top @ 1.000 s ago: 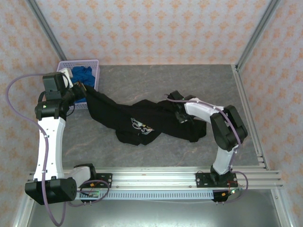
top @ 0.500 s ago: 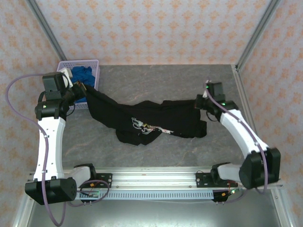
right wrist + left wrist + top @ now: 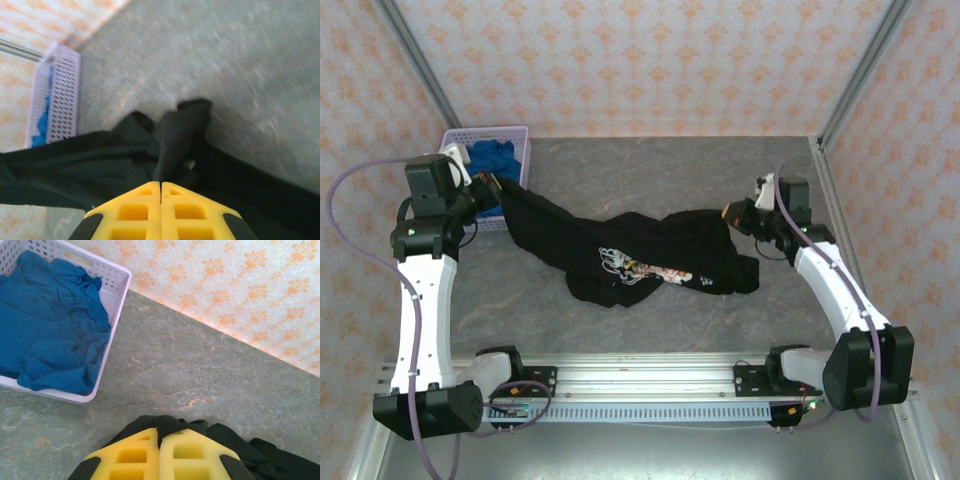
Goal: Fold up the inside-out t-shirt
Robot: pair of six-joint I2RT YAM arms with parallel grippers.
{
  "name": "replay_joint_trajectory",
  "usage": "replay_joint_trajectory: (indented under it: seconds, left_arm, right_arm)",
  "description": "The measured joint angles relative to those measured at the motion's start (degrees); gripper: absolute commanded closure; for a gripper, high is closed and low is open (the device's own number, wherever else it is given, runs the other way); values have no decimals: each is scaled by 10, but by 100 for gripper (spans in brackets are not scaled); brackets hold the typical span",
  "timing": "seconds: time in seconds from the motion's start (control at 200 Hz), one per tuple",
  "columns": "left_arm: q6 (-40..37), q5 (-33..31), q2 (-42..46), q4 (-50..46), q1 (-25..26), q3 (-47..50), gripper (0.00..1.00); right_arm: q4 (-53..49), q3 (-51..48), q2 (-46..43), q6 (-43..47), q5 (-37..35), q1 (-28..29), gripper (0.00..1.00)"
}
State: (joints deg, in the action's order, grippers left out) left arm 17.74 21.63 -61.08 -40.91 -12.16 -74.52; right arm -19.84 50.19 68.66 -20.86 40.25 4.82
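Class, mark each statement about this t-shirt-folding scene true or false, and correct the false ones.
1. The left gripper and the right gripper are both shut on the black t-shirt. True.
2. The blue cloth lies loose beside the t-shirt. False: it sits in the white basket.
3. The t-shirt is neatly folded. False: it is strung, crumpled, between the grippers.
4. The basket stands at the far left corner of the table. True.
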Motion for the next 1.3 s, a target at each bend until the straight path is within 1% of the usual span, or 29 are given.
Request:
replay_joint_trajectory:
  seconds: [0.19,0.3,0.455,0.676,0.836,0.941,1.071,1.136,1.176,1.211,1.261,1.296]
  left_arm:
    - [0,0,-1,0,0,0,100]
    - [0,0,-3,0,0,1,100]
    - [0,3,-6,1,0,1,100]
    - [0,5,-6,1,0,1,100]
    - [0,5,-6,3,0,1,100]
    - [0,5,-6,3,0,1,100]
    - [0,5,-6,5,0,5,100]
    - [0,5,-6,6,0,7,100]
    - [0,5,-6,7,0,8,100]
    - [0,5,-6,7,0,8,100]
    - [0,5,-6,8,0,8,100]
    - [0,5,-6,9,0,8,100]
  right_arm:
    - [-70,-133,-31,-27,-35,17,100]
    - [-92,-170,-32,-42,-65,39,99]
    - [-93,-151,-22,-36,-120,69,87]
    - [-93,-109,-19,15,-199,122,71]
    - [-95,-99,-19,48,-245,153,62]
    - [-105,-90,-10,65,-275,166,58]
    - [-108,-82,23,76,-289,170,58]
    - [-107,-82,36,80,-289,170,61]
    - [-106,-82,44,82,-288,170,66]
    - [-105,-82,52,84,-286,170,71]
    - [-104,-81,66,92,-282,170,83]
    - [-102,-80,73,93,-280,170,88]
